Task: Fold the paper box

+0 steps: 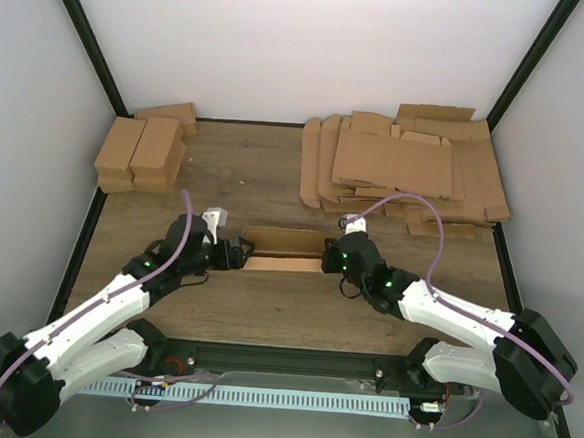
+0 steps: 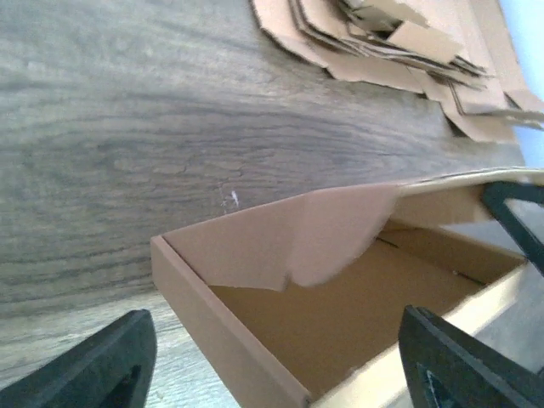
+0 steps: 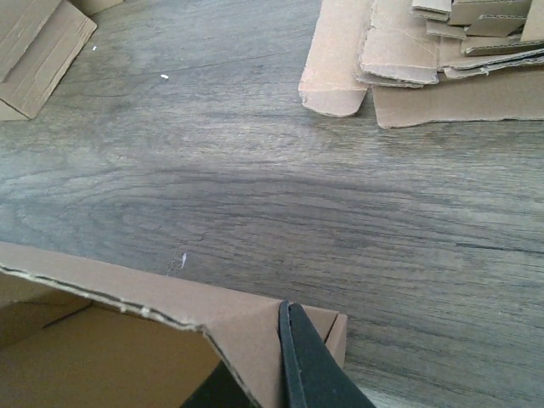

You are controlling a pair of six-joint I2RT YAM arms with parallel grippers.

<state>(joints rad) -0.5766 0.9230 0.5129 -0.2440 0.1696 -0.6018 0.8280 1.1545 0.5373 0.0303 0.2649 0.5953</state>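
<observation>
The paper box is a shallow brown open tray lying mid-table between my two grippers. In the left wrist view the box shows its open inside, with a loose flap leaning inward from the far wall. My left gripper is open at the box's left end; its fingers stand wide apart on either side of that end. My right gripper is at the right end, shut on the far wall of the box near its corner, with one black finger outside the cardboard.
A heap of flat cardboard blanks lies at the back right and shows in both wrist views. Finished brown boxes are stacked at the back left. The wooden table is enclosed by white walls.
</observation>
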